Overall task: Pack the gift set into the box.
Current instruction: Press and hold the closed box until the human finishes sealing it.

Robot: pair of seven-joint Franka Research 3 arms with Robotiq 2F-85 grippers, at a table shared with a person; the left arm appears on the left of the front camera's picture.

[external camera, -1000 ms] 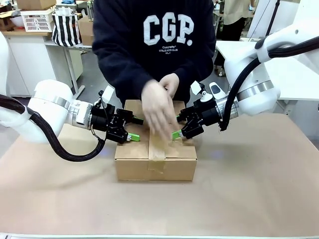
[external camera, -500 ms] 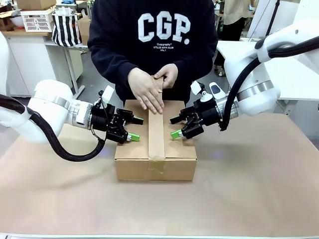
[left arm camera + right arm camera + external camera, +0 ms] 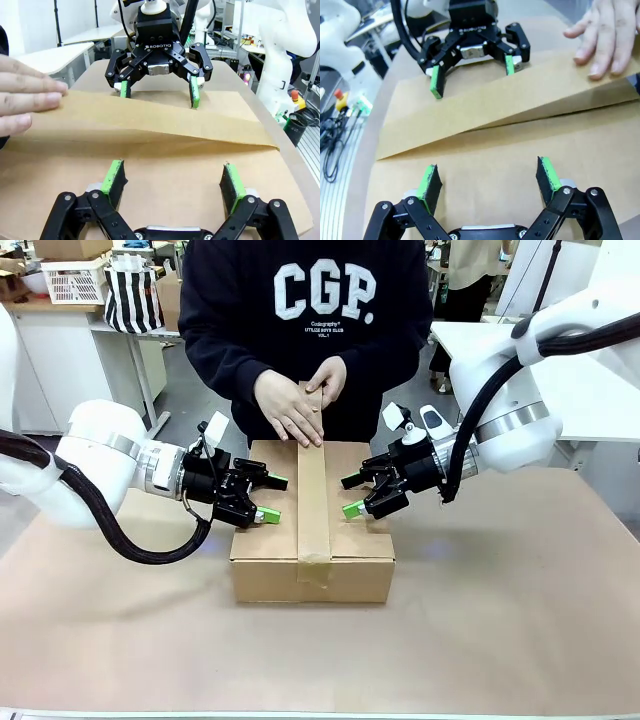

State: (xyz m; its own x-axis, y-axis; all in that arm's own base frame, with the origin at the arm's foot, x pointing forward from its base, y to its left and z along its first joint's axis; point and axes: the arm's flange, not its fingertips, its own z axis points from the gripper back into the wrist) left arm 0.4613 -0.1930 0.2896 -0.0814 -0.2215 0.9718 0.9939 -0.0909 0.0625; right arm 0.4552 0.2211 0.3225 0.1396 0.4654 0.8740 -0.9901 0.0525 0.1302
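Now the box [image 3: 312, 530] sits mid-desk, flaps held down by both grippers, left [image 3: 262, 498] and right [image 3: 352, 495], jaws spread and empty, while tape [image 3: 313, 500] is pressed by a hand [image 3: 290, 408]; lifted early, flaps could spring and wrinkle it

Brown-covered table [image 3: 520, 620]; closed taped box [image 3: 312, 562] sits mid-table.

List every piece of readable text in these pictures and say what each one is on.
"CGP." in big white letters on the person's dark sweatshirt.
Small white lines under it: too small to read.
"ROBOTIQ" on the body of the right claw, in the left wrist view.
The box: no print.
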